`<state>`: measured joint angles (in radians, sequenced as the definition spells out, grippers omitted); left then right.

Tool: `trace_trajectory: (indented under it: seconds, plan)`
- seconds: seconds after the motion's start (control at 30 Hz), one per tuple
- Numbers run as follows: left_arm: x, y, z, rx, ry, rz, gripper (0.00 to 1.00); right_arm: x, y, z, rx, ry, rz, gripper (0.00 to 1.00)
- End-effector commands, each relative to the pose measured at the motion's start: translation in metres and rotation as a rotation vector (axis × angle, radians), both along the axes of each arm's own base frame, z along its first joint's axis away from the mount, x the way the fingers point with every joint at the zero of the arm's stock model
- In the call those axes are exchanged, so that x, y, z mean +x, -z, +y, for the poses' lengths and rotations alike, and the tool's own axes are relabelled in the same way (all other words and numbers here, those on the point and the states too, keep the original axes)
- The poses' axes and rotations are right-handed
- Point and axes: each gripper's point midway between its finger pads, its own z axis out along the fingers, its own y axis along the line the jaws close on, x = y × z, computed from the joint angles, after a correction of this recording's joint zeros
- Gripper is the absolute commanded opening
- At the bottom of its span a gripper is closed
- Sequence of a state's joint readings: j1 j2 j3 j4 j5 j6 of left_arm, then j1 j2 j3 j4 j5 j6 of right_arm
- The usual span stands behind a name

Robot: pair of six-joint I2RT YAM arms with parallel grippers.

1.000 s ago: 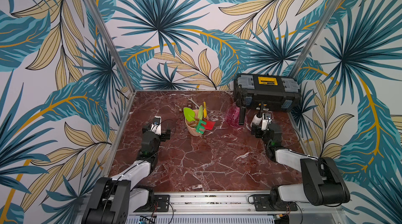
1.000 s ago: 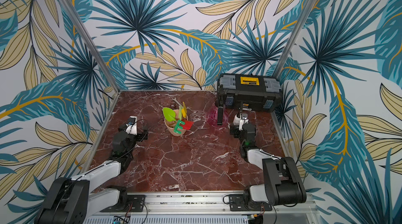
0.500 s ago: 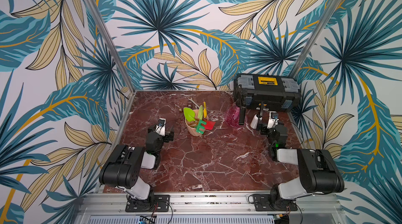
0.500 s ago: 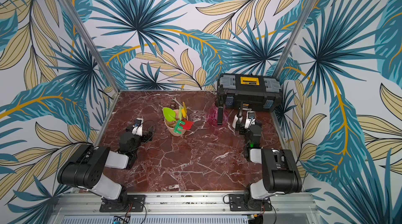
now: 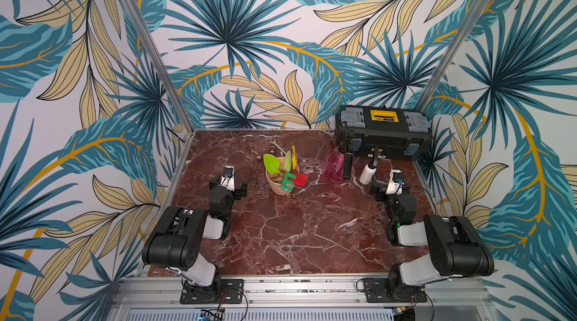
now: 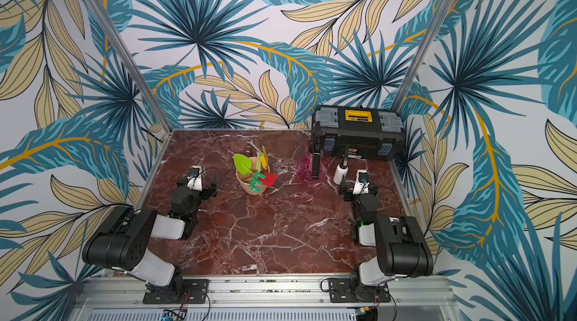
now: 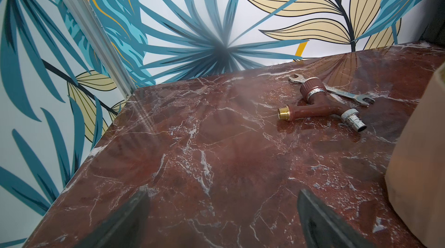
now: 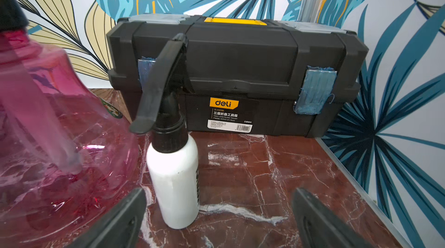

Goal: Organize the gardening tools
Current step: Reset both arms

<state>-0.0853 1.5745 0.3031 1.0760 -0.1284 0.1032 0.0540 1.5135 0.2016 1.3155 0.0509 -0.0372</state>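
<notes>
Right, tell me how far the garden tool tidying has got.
Done: the trowel, scoop, shovel and rake all stand in the pot. In hand: nothing; left claw and right claw are open and empty. Left: apparently nothing; the wrench and tap lie behind the pot.

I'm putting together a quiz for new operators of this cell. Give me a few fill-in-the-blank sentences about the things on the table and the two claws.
1. The gardening tools all stand in the beige pot, and the square shovel among them is ____.
2. The white spray bottle, standing in front of the toolbox, has a ____ trigger head.
3. The left claw and the right claw are both ____ and hold nothing.

Missing words: red; black; open.
</notes>
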Motion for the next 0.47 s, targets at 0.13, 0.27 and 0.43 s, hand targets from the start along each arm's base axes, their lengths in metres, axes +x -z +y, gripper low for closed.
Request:
trace_trajectory:
  seconds: [0.13, 0.27, 0.43]
  plan:
    - [0.0108, -0.0058, 0.0032, -0.003, -0.018, 0.015, 1.00, 0.0010, -0.0120, -0.0021, 0.015, 0.007, -0.055, 0.99]
    - [0.0111, -0.0059, 0.0028, -0.002, -0.016, 0.016, 1.00, 0.0010, -0.0121, -0.0034, 0.019, 0.015, -0.055, 0.99]
    - [0.0109, -0.0060, 0.0029, -0.001, -0.016, 0.015, 1.00, 0.0010, -0.0123, -0.0039, 0.019, 0.018, -0.056, 0.99]
